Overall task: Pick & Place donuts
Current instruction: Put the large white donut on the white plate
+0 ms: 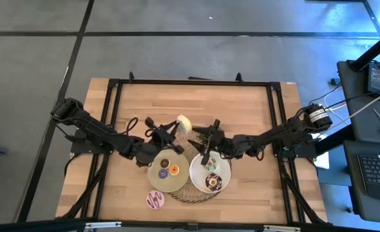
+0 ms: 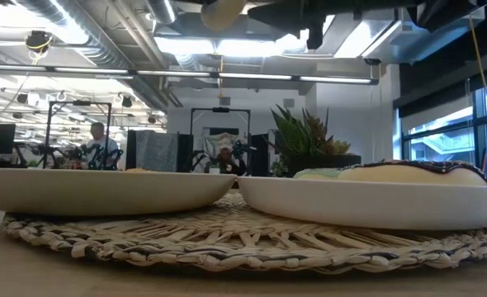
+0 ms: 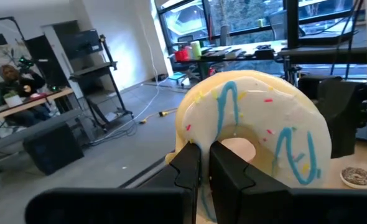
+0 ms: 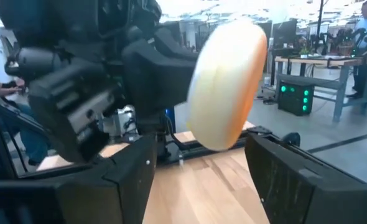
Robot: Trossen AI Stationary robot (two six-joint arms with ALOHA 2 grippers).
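My left gripper [image 1: 171, 133] is shut on a cream donut [image 1: 183, 122] with blue squiggles, held in the air above the table's middle. My right gripper [image 1: 201, 138] is open close beside it. In the right wrist view its fingers stand on either side of the donut [image 4: 227, 81] without touching. An olive plate [image 1: 177, 182] carries brown, orange and purple donuts. A white plate [image 1: 223, 169] carries a mint green donut [image 1: 210, 164] and a chocolate one [image 1: 212, 182]. A pink striped donut [image 1: 155, 200] lies on the table near the front edge. My left gripper pinches the cream donut between its two fingers [image 3: 233, 177] at the lower part of the ring [image 3: 202, 146], beside the hole. The donut is lifted clear and stands on edge above the fingers, its iced face turned toward the left wrist camera.
Both plates rest on a woven round mat [image 2: 252, 243] at the table's near middle. A green leafy sprig [image 1: 198, 143] lies just behind the plates, under the grippers. Bare wood lies toward the far edge and both sides. People sit at desks in the room beyond.
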